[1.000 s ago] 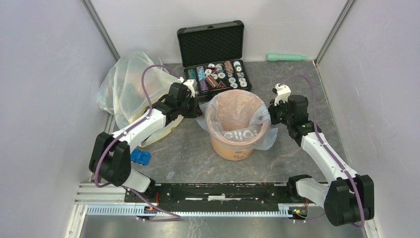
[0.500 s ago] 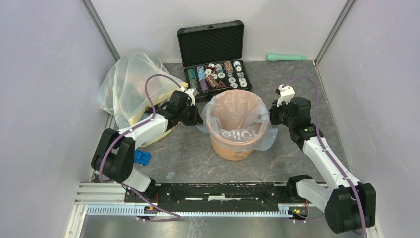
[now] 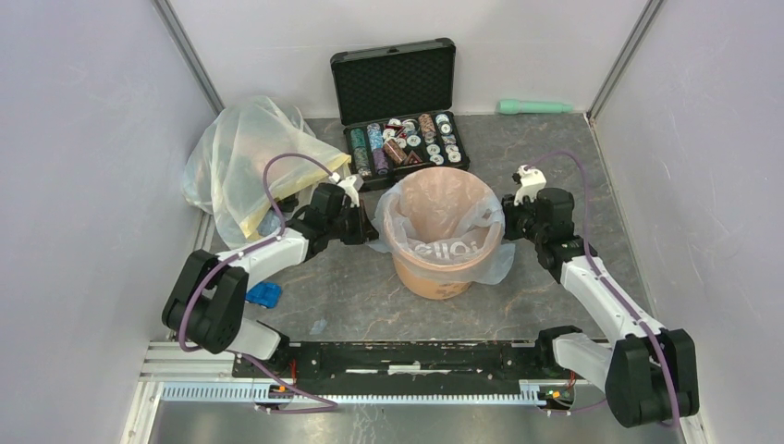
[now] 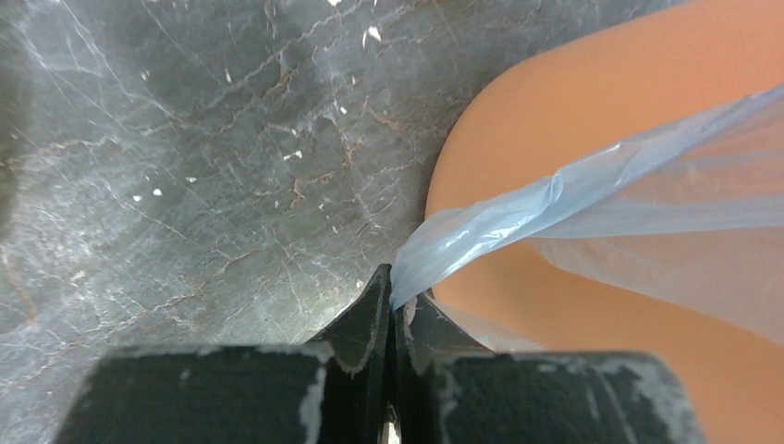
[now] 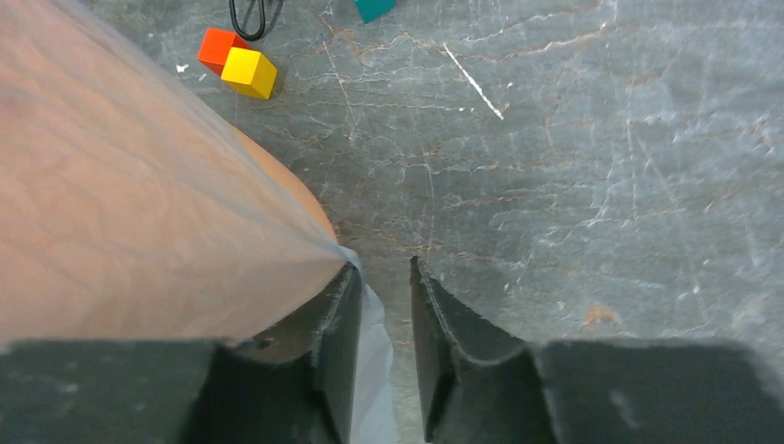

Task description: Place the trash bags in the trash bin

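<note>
The orange-tan trash bin [image 3: 434, 270] stands mid-table, lined with the pale blue trash bag [image 3: 442, 208], whose rim is folded out over the bin's edge. My left gripper [image 3: 365, 227] sits low at the bin's left side. In the left wrist view it [image 4: 396, 282] is shut on a stretched corner of the bag [image 4: 499, 222], beside the bin wall [image 4: 573, 111]. My right gripper [image 3: 507, 219] is at the bin's right side. Its jaws [image 5: 381, 268] stand apart, and the bag film [image 5: 139, 213] drapes over the left finger [image 5: 337, 314] and hangs loose in the gap.
A large yellowish bag [image 3: 240, 157] lies at the back left. An open black case [image 3: 398, 102] of poker chips sits behind the bin. A blue toy [image 3: 263, 294] lies near the left arm, a green cylinder [image 3: 534, 106] by the back wall. Orange and yellow cubes [image 5: 236, 60] lie beyond the bin.
My left gripper has closed on the bag's edge and drawn it down and toward me along the bin's left side. My right gripper's jaws have parted, letting the film go slack.
</note>
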Tool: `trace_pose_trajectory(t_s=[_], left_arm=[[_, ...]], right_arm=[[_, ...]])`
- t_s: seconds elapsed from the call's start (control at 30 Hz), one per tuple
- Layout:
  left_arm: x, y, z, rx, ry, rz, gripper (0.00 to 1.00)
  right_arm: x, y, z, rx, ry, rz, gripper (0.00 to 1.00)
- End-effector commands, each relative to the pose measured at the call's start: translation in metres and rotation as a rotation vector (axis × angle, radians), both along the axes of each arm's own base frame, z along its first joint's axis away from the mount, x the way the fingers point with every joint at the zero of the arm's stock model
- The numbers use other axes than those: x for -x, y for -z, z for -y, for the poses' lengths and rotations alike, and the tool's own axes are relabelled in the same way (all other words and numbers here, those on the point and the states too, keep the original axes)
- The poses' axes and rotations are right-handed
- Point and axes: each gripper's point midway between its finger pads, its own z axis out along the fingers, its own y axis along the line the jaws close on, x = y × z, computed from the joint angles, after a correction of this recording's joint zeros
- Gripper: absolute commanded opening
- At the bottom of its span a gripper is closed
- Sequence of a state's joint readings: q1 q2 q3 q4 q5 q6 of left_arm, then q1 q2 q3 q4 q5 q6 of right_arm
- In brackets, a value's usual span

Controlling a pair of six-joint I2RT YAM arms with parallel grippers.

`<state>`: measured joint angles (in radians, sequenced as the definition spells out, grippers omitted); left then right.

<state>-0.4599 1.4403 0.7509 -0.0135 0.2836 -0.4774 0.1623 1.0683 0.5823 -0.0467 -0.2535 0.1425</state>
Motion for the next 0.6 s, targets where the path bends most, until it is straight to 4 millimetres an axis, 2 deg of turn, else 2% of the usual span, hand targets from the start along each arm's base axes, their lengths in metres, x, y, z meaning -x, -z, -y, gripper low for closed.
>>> trace_pose_trajectory(t_s=[0.0, 0.1, 0.37, 0.47, 0.57], left_arm=[[-0.003, -0.001, 0.009, 0.075, -0.001, 0.01, 0.06], [-0.003, -0.009, 0.011, 0.09, 0.004, 0.035, 0.06], [-0.002, -0.027, 0.015, 0.13, 0.025, 0.064, 0.06], [0.001, -0.027, 0.017, 0.152, 0.027, 0.066, 0.07], [0.002, -0.028, 0.017, 0.163, 0.027, 0.067, 0.06]], right_arm=[[-0.006, -0.02, 0.009, 0.017, 0.046, 0.048, 0.41], [0.0, -0.038, 0.023, 0.054, 0.106, 0.09, 0.51], [0.025, -0.086, 0.044, 0.07, 0.198, 0.195, 0.54], [0.038, -0.093, 0.041, 0.059, 0.17, 0.203, 0.59], [0.052, -0.086, 0.037, 0.028, 0.153, 0.188, 0.69]])
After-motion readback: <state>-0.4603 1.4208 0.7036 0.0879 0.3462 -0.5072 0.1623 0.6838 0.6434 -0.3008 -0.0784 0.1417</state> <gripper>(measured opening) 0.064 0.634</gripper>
